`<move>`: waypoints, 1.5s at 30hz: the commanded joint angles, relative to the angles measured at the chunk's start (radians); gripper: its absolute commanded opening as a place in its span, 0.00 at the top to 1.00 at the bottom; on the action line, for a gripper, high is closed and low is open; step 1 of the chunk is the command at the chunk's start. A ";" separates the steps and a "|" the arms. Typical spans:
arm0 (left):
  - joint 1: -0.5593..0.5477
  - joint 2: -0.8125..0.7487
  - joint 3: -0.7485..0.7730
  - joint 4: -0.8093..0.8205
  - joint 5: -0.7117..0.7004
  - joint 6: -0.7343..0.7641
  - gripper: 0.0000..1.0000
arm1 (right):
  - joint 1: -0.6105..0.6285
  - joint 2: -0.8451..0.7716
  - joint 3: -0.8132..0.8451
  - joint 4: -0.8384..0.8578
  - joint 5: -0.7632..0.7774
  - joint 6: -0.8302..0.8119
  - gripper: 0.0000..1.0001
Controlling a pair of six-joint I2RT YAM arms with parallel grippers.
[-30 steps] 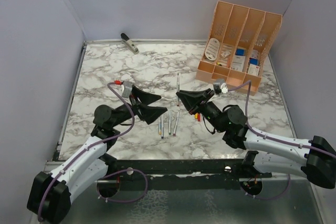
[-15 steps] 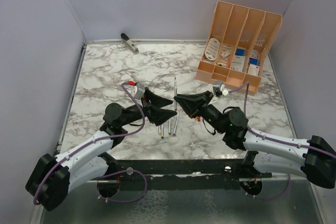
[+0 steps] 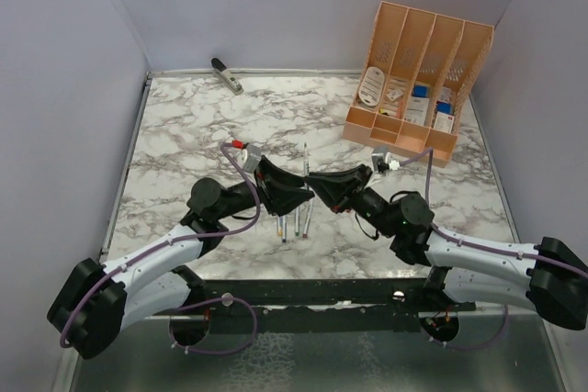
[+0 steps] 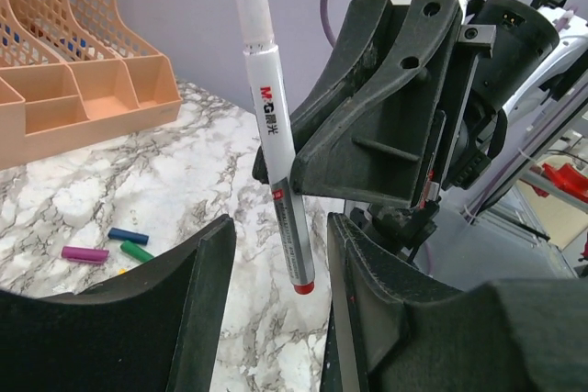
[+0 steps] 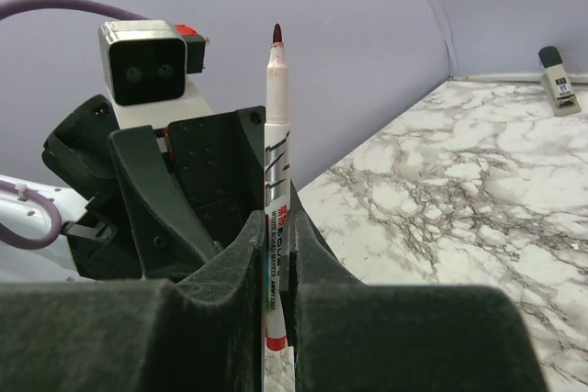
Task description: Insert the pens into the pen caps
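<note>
My right gripper (image 3: pixel 315 179) (image 5: pixel 278 238) is shut on a white pen (image 3: pixel 306 161) (image 5: pixel 276 162) and holds it upright above the table, dark red tip up. In the left wrist view that pen (image 4: pixel 276 162) hangs between the open jaws of my left gripper (image 4: pixel 280 224) (image 3: pixel 294 192); its red-banded lower end is level with the fingertips, with a gap on each side. Four more pens (image 3: pixel 296 219) lie side by side on the marble below. Purple (image 4: pixel 84 253), blue (image 4: pixel 127 236) and green (image 4: pixel 138 252) caps lie together on the table. Red and yellow caps are not clearly visible.
A peach desk organizer (image 3: pixel 418 80) (image 4: pixel 73 89) stands at the back right. A grey stapler-like tool (image 3: pixel 226 75) (image 5: pixel 559 80) lies at the back left by the wall. Grey walls close off the table on three sides.
My left gripper has moved right and forward until its open jaws bracket the pen. My right gripper has shifted slightly toward me with the pen still in it.
</note>
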 commanded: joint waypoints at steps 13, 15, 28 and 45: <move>-0.031 -0.010 0.017 0.043 -0.052 0.036 0.71 | 0.001 0.028 0.007 0.063 -0.049 0.026 0.99; -0.031 -0.005 0.017 0.042 -0.052 0.034 0.77 | 0.000 0.022 0.008 0.054 -0.046 0.020 0.99; -0.031 0.035 0.047 -0.011 -0.049 0.051 1.00 | 0.001 0.009 0.029 -0.019 -0.043 -0.022 0.99; -0.031 -0.046 0.009 -0.330 -0.249 0.149 1.00 | 0.001 -0.339 0.086 -0.462 0.269 -0.211 0.43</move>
